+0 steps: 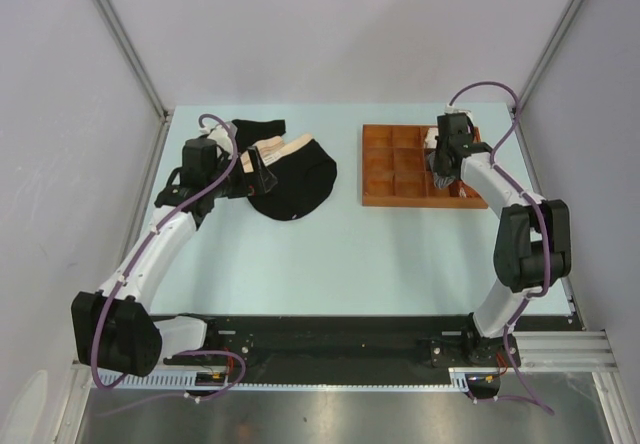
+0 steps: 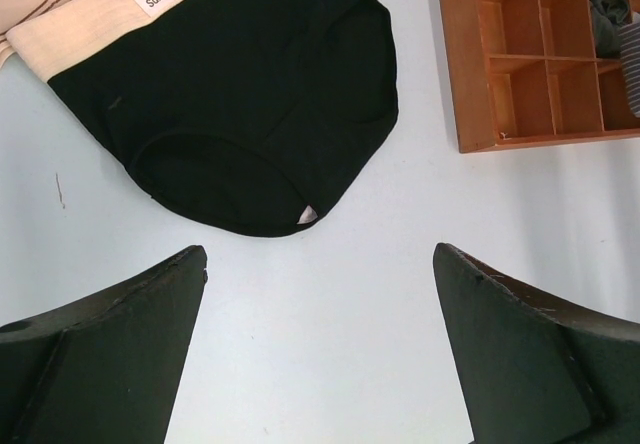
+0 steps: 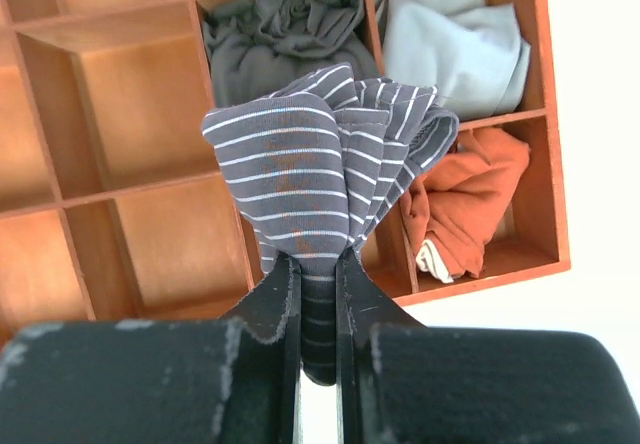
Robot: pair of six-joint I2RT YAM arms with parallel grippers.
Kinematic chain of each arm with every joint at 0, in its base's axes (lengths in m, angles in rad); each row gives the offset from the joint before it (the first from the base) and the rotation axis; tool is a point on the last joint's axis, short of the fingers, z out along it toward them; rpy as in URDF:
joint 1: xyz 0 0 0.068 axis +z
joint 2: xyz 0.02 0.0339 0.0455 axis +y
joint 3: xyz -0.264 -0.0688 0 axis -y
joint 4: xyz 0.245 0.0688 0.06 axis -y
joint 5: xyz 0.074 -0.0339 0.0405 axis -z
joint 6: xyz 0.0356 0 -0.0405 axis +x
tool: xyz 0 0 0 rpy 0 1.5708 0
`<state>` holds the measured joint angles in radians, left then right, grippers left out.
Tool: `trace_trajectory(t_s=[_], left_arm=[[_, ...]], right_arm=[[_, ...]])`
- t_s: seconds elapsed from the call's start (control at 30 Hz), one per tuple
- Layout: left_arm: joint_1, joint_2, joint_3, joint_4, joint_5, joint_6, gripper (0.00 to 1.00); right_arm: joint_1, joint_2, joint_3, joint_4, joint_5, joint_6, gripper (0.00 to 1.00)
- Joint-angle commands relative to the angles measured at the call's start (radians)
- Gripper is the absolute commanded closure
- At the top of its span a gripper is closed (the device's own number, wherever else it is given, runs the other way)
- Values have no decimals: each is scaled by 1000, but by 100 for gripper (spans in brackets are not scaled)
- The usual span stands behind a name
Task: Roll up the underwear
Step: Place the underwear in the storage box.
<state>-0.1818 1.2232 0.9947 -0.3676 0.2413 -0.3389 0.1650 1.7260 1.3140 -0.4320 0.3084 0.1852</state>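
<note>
Right gripper (image 3: 318,264): we had it clamped on the bunched striped boxer short (image 3: 320,164), over the right part of the tray (image 1: 385,196).
Left gripper (image 2: 315,264): jaws stood wide apart with nothing between them, above the table (image 1: 330,254), just near of a black brief (image 2: 250,114).
Striped short: folds fanned out past the fingertips, in front of a grey cloth (image 3: 280,34) and left of an orange cloth (image 3: 470,194); which cell lay under it we could not tell.
Other underwear: the brief lay flat at far left, a second black brief (image 1: 258,127) just beyond it.
Step, as we judged: seating the bundle in a free cell.
Doing it well: we reckoned on lowering straight down between the dividers and releasing only once the bundle sat below the walls, so it would not spring loose.
</note>
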Motion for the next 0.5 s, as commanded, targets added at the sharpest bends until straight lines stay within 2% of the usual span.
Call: trace_trajectory(t_s=[0.0, 0.23, 0.47], left_arm=[[8, -4, -2, 9, 20, 9, 0], [11, -2, -2, 10, 20, 6, 0], [13, -2, -4, 12, 24, 5, 0]], right_arm=[[5, 36, 30, -37, 23, -15, 100], [7, 56, 4, -91, 34, 31, 100], [-10, 102, -10, -73, 0, 40, 100]])
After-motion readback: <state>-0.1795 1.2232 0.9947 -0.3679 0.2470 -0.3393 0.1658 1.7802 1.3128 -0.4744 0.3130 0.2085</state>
